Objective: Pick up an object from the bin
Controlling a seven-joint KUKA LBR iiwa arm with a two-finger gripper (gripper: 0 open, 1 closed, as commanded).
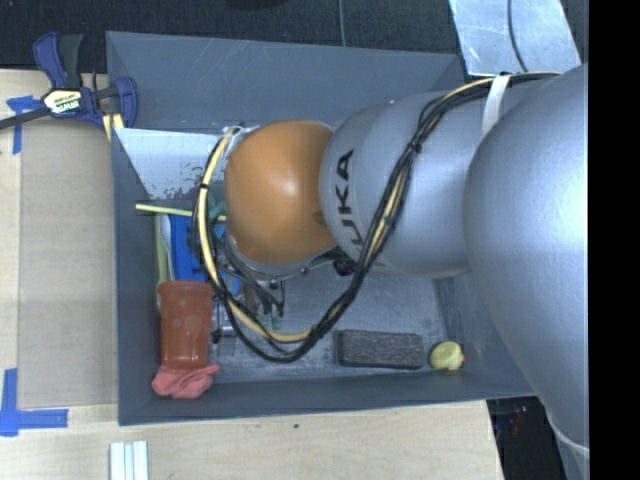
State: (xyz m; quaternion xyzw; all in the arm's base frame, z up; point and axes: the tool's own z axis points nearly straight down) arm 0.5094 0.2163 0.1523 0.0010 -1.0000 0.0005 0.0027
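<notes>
My gripper hangs low over the left half of the bin, its dark body showing just below the arm's wrist. Right beside it on the left stands a red-brown cylindrical cup, close to touching. A crumpled pink cloth lies at the cup's foot, against the front wall. Behind the cup a flat blue thing and a thin yellow-green stick lie along the left wall, partly hidden by the wrist.
A dark grey rectangular sponge block lies on the floor near the front wall, right of the gripper. A small yellow ball sits beyond it in the front right. The arm hides the bin's middle and right.
</notes>
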